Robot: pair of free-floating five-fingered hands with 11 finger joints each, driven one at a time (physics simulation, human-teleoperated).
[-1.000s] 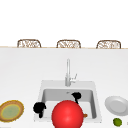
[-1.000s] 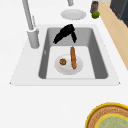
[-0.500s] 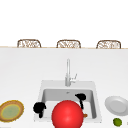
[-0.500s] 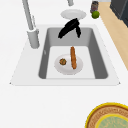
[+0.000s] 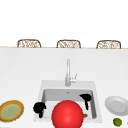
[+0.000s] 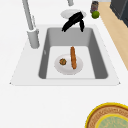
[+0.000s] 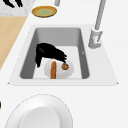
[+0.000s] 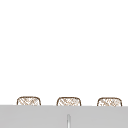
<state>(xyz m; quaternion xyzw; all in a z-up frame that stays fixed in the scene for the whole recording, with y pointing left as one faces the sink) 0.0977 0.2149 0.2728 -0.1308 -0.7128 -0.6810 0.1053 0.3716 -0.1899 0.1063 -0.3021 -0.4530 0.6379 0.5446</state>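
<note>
Hovering over the sink (image 6: 30,72), my right hand (image 7: 48,52) hangs relaxed, empty; I should descend slowly and centre on the sausage (image 7: 53,70).

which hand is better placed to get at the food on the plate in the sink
Probably the right robot hand: it hovers above the sink, fingers well above the plate. The left robot hand is well off to the sink's left.

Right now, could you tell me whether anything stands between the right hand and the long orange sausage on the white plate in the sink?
Nothing visible does: the right hand hovers high above the grey sink, well away from the long orange sausage on the white plate, beside a small brown ball.
</note>
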